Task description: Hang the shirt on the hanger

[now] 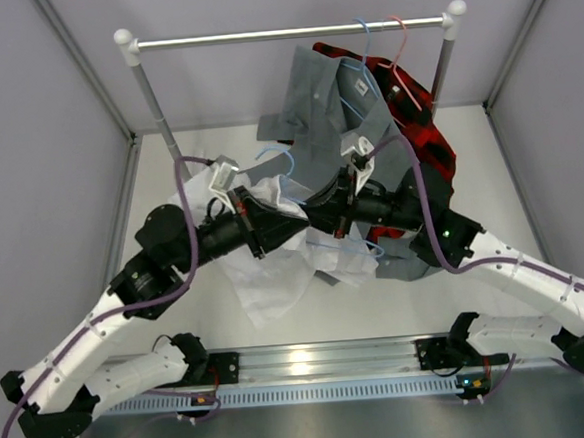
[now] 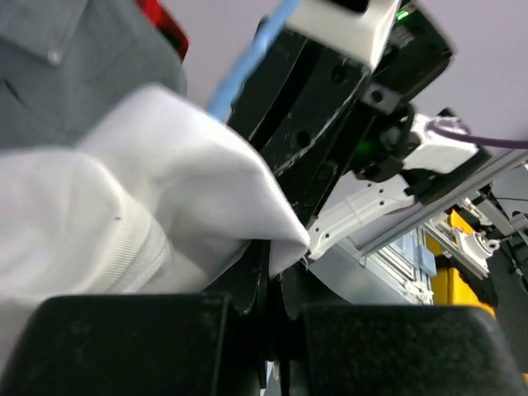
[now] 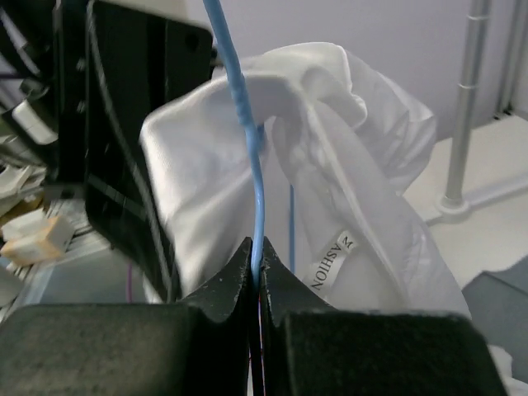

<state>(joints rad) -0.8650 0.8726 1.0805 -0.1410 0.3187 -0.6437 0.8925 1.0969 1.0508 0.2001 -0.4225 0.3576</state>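
Note:
The white shirt (image 1: 276, 275) is bunched up between my two grippers, part of it lifted and part lying on the table. The light-blue wire hanger (image 1: 285, 171) stands up out of it. My left gripper (image 1: 291, 226) is shut on a fold of the shirt's fabric (image 2: 165, 190); the pinch shows in the left wrist view (image 2: 276, 262). My right gripper (image 1: 334, 219) is shut on the hanger's wire (image 3: 247, 140), pinched at the fingertips (image 3: 257, 266). The shirt's collar with its label (image 3: 330, 260) drapes over the wire. The hanger wire (image 2: 241, 73) also shows past the fabric.
A rack rail (image 1: 289, 34) spans the back, with a post (image 3: 464, 107) near the shirt. A grey shirt (image 1: 329, 106) on a blue hanger and a red-and-black plaid shirt (image 1: 420, 120) on a pink hanger (image 1: 399, 33) hang from it.

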